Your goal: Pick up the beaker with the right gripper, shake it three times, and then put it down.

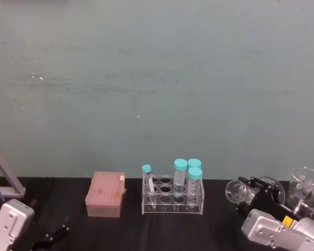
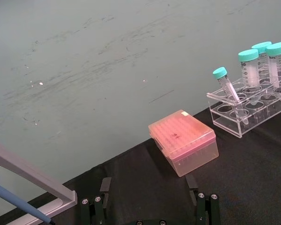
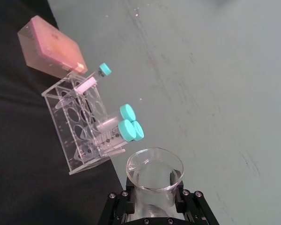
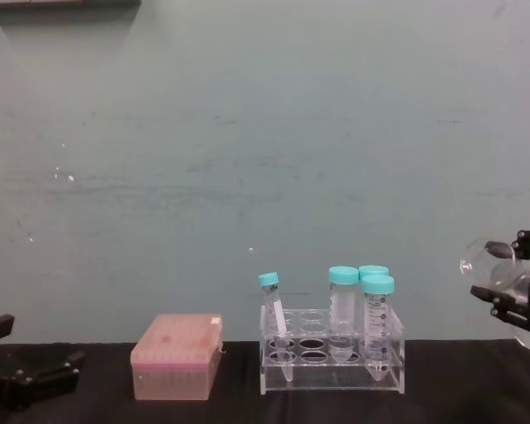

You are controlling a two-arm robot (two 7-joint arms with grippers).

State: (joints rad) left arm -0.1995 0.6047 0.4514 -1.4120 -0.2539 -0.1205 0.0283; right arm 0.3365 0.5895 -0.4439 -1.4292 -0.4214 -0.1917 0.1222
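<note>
right wrist view: beaker [image 3: 154, 169] base hidden between right gripper [image 3: 153, 197] fingers [image 3: 120, 208]

Teal wall [image 1: 157, 63] (faintly scuffed), black tabletop [image 1: 162, 230], even light

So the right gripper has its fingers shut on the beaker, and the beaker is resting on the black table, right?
Not quite. The right gripper does have its fingers shut on the beaker, but the beaker is not resting on the black table: it is held up in the air above it, as the chest view shows.
</note>
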